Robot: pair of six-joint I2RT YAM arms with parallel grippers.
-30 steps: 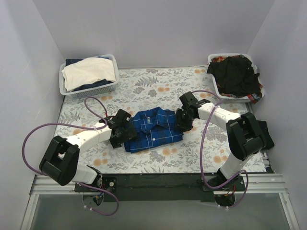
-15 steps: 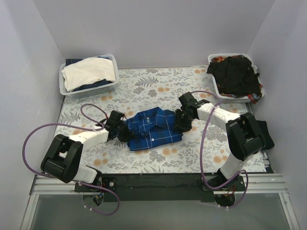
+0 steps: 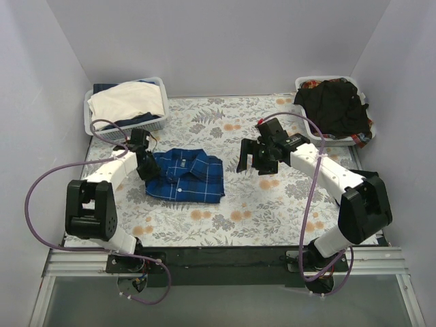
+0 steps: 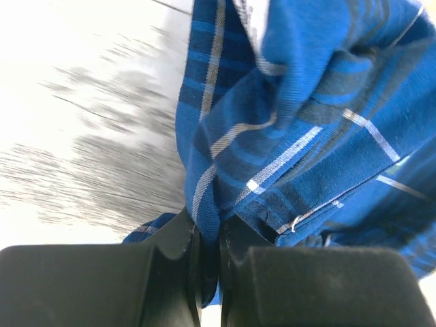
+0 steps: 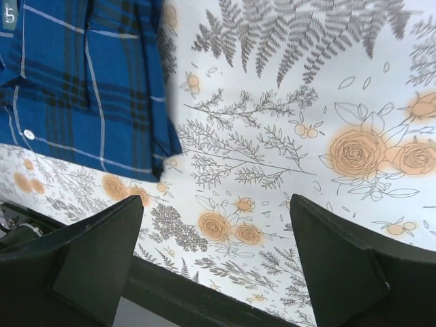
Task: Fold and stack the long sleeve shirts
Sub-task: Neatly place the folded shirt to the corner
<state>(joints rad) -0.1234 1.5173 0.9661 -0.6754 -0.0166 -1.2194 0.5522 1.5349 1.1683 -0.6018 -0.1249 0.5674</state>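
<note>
While the top view only places the left gripper [image 3: 144,167] at the edge of the folded blue plaid shirt [image 3: 187,176] on the floral table [image 3: 272,204], the left wrist view shows it clamped on cloth. Right gripper [image 5: 216,228] spread wide.

1. In my left wrist view the plaid shirt [image 4: 293,136] runs off the top and right edges, so I cannot tell its outline.
2. At that frame's left, the tablecloth [image 4: 82,102] is smeared and its print is unreadable.
3. My left gripper [image 4: 210,272] is cut by the bottom edge, and the pinched fold hides its pads.
4. In my right wrist view the shirt is clipped at the top and left. Its label [image 5: 9,13], in the upper left corner, is too small to read.
5. My right gripper [image 5: 214,238] runs off the bottom edge.
6. From above, the black shirt [image 3: 334,105] covers most of the right basket [image 3: 304,85].
</note>
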